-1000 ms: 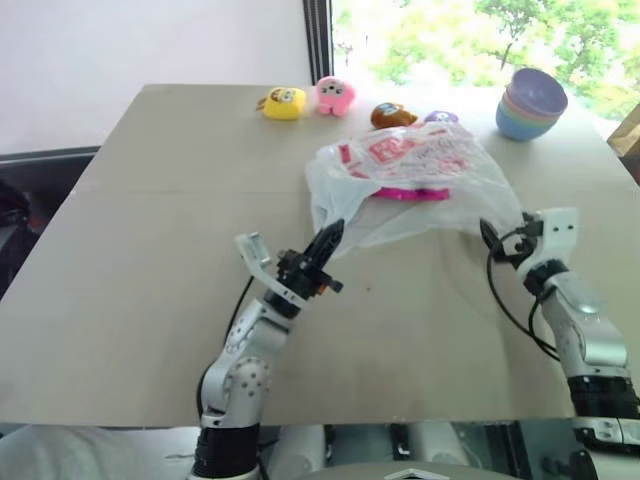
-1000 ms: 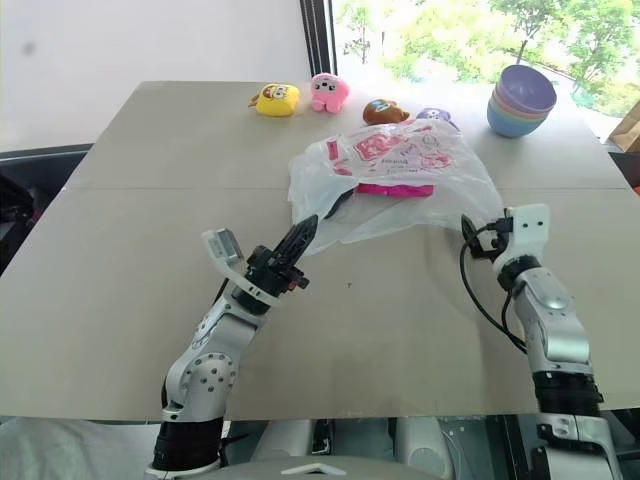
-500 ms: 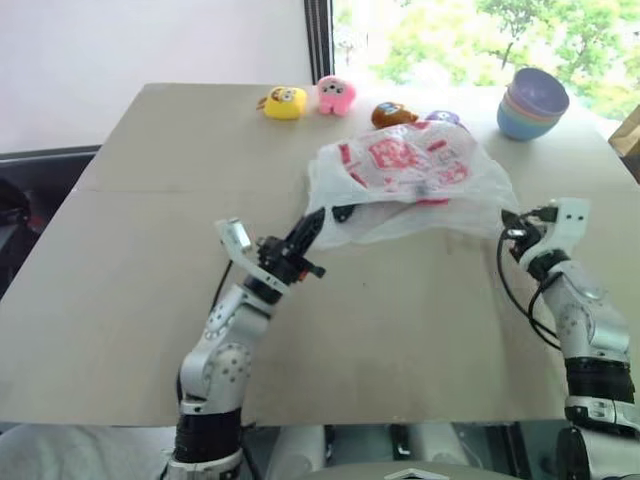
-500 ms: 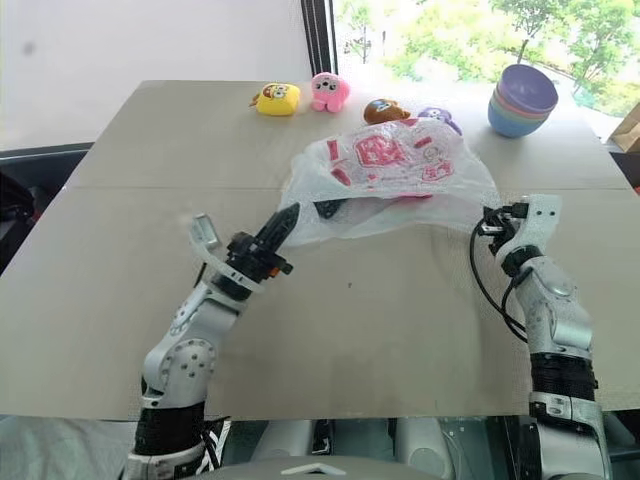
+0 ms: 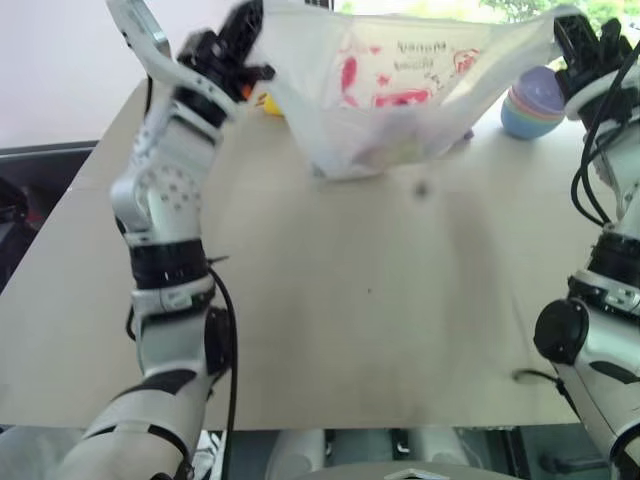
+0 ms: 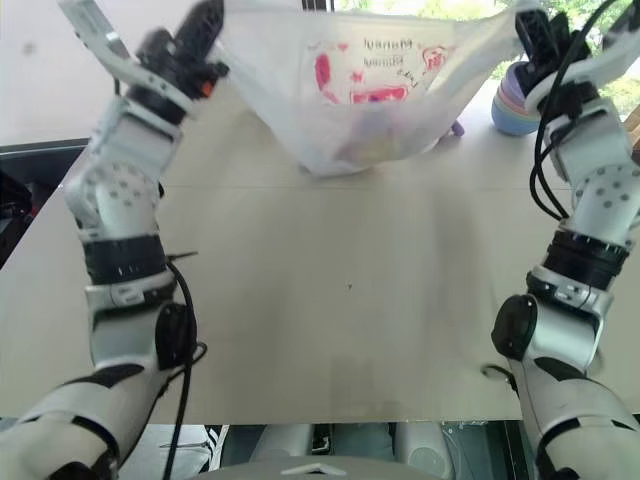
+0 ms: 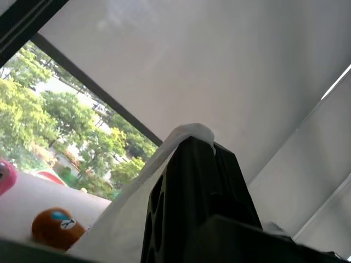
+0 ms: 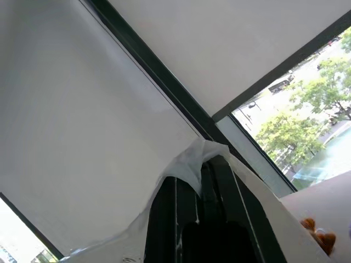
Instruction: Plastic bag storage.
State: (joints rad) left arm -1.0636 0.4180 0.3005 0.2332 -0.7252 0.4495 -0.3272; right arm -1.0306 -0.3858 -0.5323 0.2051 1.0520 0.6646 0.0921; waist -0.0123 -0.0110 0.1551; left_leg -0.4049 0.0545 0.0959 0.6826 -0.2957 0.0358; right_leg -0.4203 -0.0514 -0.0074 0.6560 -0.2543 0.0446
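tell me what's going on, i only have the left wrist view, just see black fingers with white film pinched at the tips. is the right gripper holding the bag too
Observer: Yes. The right gripper is shut on the right edge of the plastic bag, and the left gripper is shut on the left edge.
Operator: is the bag off the table
Observer: It hangs stretched between both grippers; its sagging bottom is at or just above the table, I cannot tell which.
Operator: anything inside
Observer: Something pink shows faintly through the film at the bottom.
Operator: what's near it
Observer: A stack of pastel bowls sits just beside the right gripper.
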